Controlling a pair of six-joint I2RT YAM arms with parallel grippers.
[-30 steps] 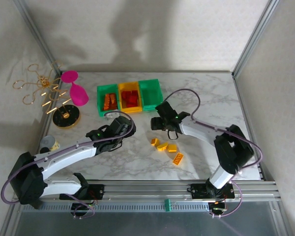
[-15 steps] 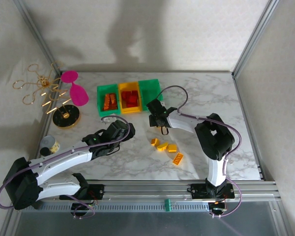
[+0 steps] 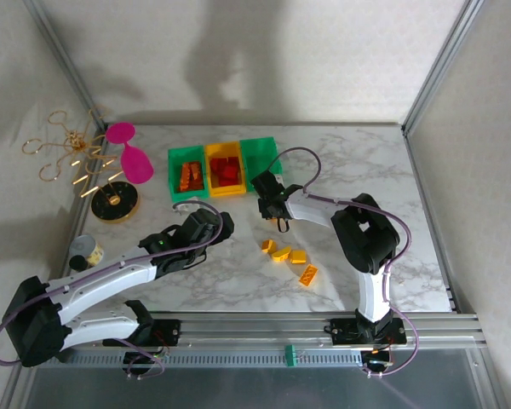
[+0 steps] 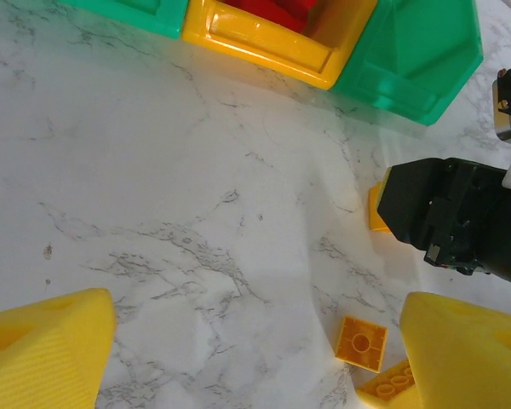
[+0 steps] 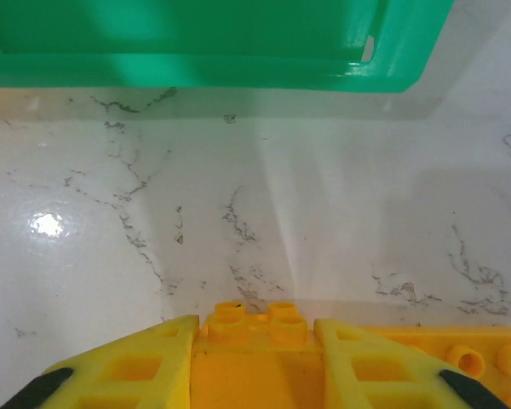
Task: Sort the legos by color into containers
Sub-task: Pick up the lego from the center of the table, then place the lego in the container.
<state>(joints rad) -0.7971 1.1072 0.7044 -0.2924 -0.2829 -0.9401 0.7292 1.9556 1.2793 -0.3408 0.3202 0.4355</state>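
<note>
A yellow brick (image 5: 254,328), small and glossy with two round studs on top, is clamped between the closed-in fingers of the right gripper (image 5: 255,362). It is held low over the marble table (image 5: 111,213), just in front of the right green bin (image 5: 204,43). Four loose yellow bricks (image 3: 283,254) are scattered on the table nearer the arms. In the row of bins at the far side, orange bricks (image 3: 190,176) are kept in the left green bin (image 3: 187,152) and red bricks (image 3: 227,170) in the yellow bin (image 3: 223,146). The left gripper (image 4: 255,328) is spread wide and nothing is held in it.

Compared with a second ago, the right gripper has been drawn a little left toward the bins, its elbow has been folded in and its jaws have been closed. The left jaws have been widened. The loose bricks are unmoved.

The grip on the brick is made plain by the right wrist view, whereas from above the brick is hidden beneath the gripper. By the left wrist view, bare marble is shown between the left fingers.
</note>
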